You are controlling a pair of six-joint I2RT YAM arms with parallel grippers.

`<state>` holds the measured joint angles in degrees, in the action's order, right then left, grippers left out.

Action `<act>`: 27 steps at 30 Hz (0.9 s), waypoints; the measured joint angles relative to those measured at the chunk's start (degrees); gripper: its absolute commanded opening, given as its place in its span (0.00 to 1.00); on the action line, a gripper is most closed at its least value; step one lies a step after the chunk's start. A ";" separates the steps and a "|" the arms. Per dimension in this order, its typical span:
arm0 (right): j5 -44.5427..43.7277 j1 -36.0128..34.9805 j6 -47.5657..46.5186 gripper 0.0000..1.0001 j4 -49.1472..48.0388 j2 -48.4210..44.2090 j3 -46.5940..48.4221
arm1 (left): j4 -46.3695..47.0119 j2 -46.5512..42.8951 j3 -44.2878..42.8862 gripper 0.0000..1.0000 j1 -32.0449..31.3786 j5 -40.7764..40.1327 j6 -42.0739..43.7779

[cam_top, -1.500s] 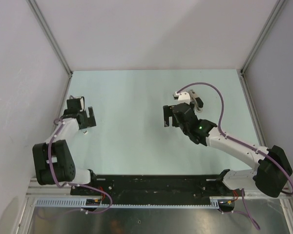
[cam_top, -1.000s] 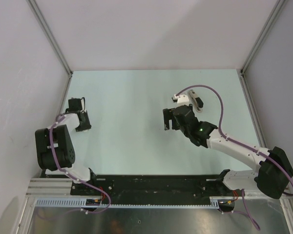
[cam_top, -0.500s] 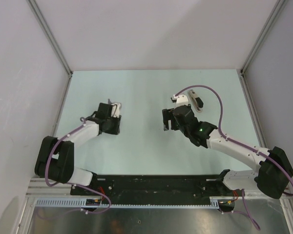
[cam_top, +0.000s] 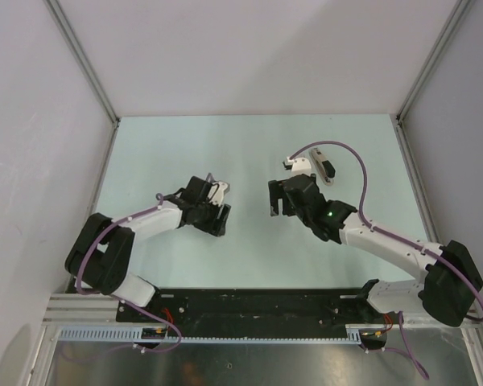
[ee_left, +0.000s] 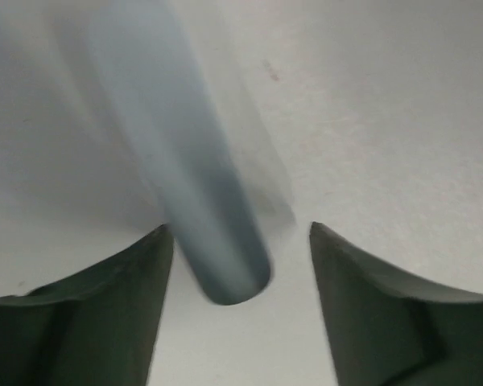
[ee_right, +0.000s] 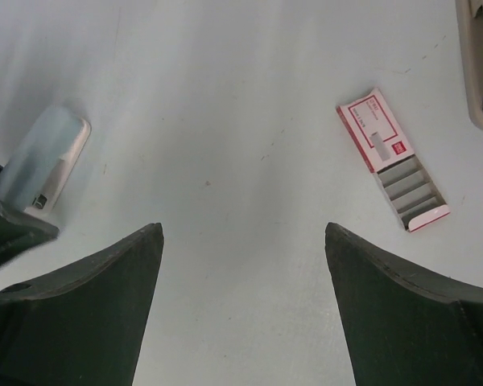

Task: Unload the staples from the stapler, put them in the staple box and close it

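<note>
Pale green surface (cam_top: 249,145). Left end effector (cam_top: 218,219) over surface centre, fingers spread, released; blurred grey-blue shape (ee_left: 201,185) in the gap, cannot tell what. Right end effector (ee_right: 241,229) just right of it, fingers wide apart, released, nothing between. Stapler (cam_top: 325,167) lying on surface near right end effector, on its far side, untouched. Pink-and-white box (ee_right: 392,161) nearby, drawer slid out.

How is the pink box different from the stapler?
The box is pink and white; the stapler is pale with a dark part. The box is slid open, showing grey slots; the stapler looks longer than the box. Both lie flat on the table, side by side.
</note>
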<state>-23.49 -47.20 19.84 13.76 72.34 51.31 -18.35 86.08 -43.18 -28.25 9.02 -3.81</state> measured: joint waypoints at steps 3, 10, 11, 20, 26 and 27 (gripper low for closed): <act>0.26 0.00 1.73 0.87 0.00 1.38 0.00 | 0.26 -0.13 -0.57 0.98 -1.22 2.47 -0.07; 0.00 -2.12 6.36 0.87 2.10 9.16 1.77 | -2.10 -6.25 -0.46 0.99 -2.03 8.44 -0.26; -0.37 -2.93 7.08 0.87 2.84 10.71 2.71 | -2.60 -8.37 -0.55 0.99 -1.55 9.51 -0.26; -1.70 -9.35 11.52 0.86 5.27 22.12 15.10 | -6.05 -21.90 -4.33 0.99 17.59 14.43 1.95; -0.07 -13.40 10.60 0.85 4.59 31.58 26.51 | -9.53 -24.11 -4.26 0.75 28.09 12.11 5.95; 0.85 -13.84 10.05 0.84 4.70 33.22 28.35 | -9.92 -24.11 -4.24 0.73 29.27 11.67 6.54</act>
<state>-22.63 -61.04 29.89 18.46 105.56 79.66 -28.27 61.98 -47.42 1.02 20.69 2.72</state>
